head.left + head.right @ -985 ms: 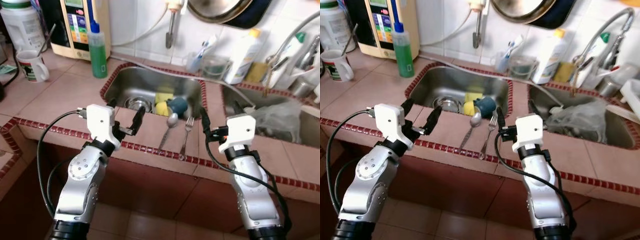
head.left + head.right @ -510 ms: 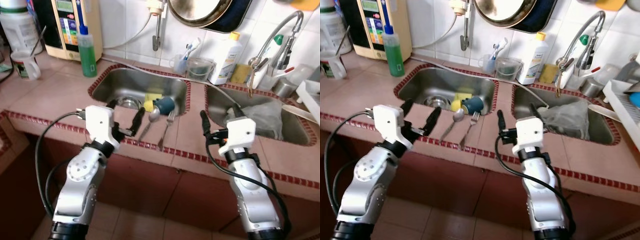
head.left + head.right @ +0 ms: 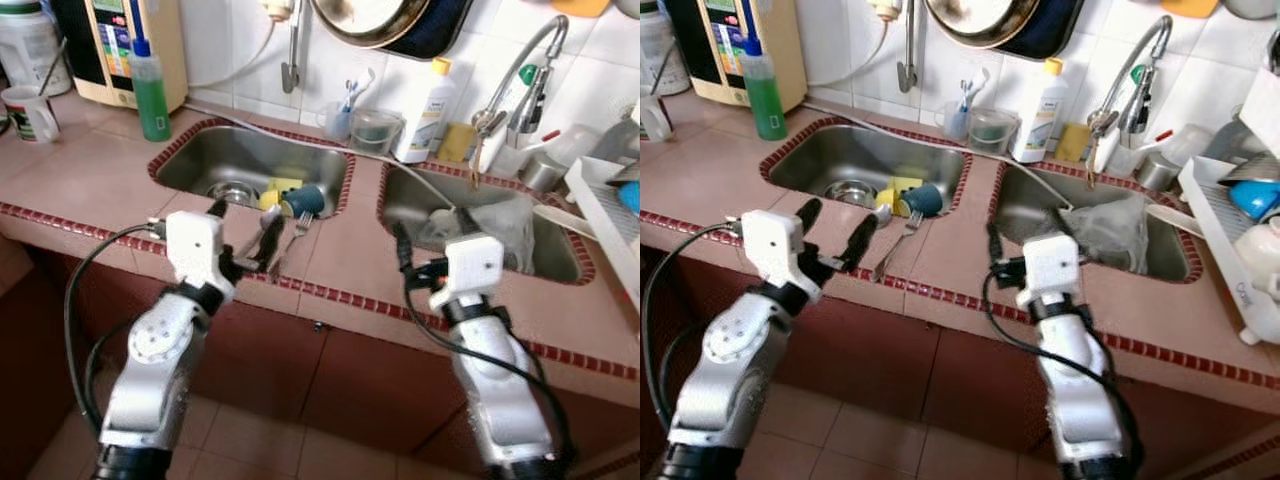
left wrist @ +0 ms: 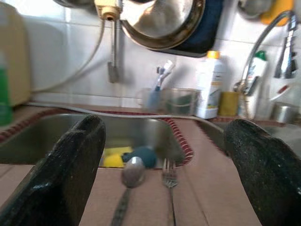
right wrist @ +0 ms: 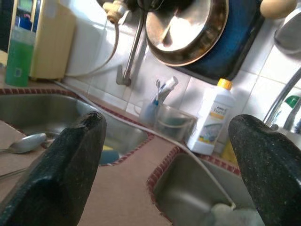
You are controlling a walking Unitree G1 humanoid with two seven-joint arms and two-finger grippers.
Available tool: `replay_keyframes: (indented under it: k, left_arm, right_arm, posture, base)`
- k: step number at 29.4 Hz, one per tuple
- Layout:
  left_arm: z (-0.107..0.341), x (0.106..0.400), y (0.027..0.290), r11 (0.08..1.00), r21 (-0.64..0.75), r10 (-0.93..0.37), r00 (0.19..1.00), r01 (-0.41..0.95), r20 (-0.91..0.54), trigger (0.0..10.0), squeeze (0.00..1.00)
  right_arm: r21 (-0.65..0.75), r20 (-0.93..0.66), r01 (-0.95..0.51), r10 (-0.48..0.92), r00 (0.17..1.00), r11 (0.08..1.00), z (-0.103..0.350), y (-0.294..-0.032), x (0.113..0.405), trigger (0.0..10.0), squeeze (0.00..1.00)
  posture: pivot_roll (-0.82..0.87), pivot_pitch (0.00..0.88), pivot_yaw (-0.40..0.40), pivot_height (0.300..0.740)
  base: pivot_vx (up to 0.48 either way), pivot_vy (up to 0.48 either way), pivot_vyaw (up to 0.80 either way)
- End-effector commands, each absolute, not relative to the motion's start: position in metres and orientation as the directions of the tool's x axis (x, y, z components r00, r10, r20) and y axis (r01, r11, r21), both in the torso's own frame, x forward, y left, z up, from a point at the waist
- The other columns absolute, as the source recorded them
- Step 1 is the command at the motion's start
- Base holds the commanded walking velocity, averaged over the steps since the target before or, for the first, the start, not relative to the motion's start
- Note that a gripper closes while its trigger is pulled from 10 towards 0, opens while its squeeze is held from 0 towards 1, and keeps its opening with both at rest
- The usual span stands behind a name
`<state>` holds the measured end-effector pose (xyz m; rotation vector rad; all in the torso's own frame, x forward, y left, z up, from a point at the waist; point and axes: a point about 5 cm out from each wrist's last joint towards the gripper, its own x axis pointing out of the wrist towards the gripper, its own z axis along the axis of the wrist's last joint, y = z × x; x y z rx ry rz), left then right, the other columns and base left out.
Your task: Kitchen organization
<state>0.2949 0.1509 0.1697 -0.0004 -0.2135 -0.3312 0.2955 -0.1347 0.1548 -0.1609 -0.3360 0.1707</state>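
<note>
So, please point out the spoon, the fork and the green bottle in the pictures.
spoon [image 4: 132, 169], left wrist view, on its bowl.
fork [image 4: 169, 178], left wrist view, on its tines.
green bottle [image 3: 152, 95], left eye view, on its body.

1. Home kitchen, in daily use.
2. Tiled surface [image 3: 90, 180], pinkish tiles with red mosaic edging, white wall tiles behind.
3. Two steel sinks set in it: left sink [image 3: 215, 160] with a yellow sponge [image 3: 270, 192] and blue cup [image 3: 305, 198]; right sink [image 3: 420, 195] under a tap [image 3: 510, 70].
4. Spoon [image 4: 129, 176] and fork [image 4: 169, 181] on the sink's front edge.
5. Pan [image 3: 375, 15] hanging on the wall.
6. Green soap bottle [image 3: 150, 85], white detergent bottle [image 3: 425, 95], toothbrush cup [image 3: 958, 115], mug [image 3: 28, 110].
7. Dish rack [image 3: 1230, 240] with crockery on the right.
</note>
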Motion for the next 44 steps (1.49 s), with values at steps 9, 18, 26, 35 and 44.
replay_keyframes:
  k: [9, 18, 26, 35, 44]
  left_arm:
    - [0.153, 0.295, 0.129, 0.914, 0.064, -0.405, 0.911, 0.401, 0.077, 10.0, 0.00]
    - [0.142, 0.297, 0.131, 0.901, 0.066, -0.425, 0.903, 0.429, -0.061, 10.0, 0.00]
    - [0.139, 0.298, 0.129, 0.903, 0.039, -0.421, 0.901, 0.427, -0.102, 10.0, 0.00]
    - [0.151, 0.315, 0.122, 0.914, 0.006, -0.402, 0.909, 0.406, -0.112, 10.0, 0.00]
    - [0.147, 0.325, 0.105, 0.917, 0.110, -0.377, 0.923, 0.384, -0.081, 10.0, 0.00]
  right_arm:
    - [-0.198, 0.262, -0.175, 0.224, 0.939, 0.965, 0.148, -0.136, 0.293, 10.0, 0.00]
    - [-0.218, 0.168, -0.227, 0.265, 0.949, 0.949, 0.133, -0.131, 0.286, 10.0, 0.00]
    - [-0.206, 0.160, -0.261, 0.296, 0.942, 0.943, 0.131, -0.126, 0.280, 10.0, 0.00]
    - [-0.217, 0.122, -0.377, 0.408, 0.905, 0.901, 0.126, -0.119, 0.268, 10.0, 0.00]
    - [-0.223, 0.112, -0.388, 0.418, 0.901, 0.895, 0.127, -0.122, 0.267, 10.0, 0.00]
  posture:
    - [0.05, 0.000, -0.095, 0.731]
    - [0.04, 0.004, -0.085, 0.731]
    - [0.04, 0.013, -0.079, 0.731]
    - [0.03, 0.014, -0.080, 0.731]
    - [0.02, 0.000, -0.084, 0.731]
  base:
    - [0.000, 0.000, 0.00]
    - [0.000, 0.000, 0.00]
    - [0.000, 0.000, 0.00]
    - [0.000, 0.000, 0.00]
    - [0.000, 0.000, 0.00]
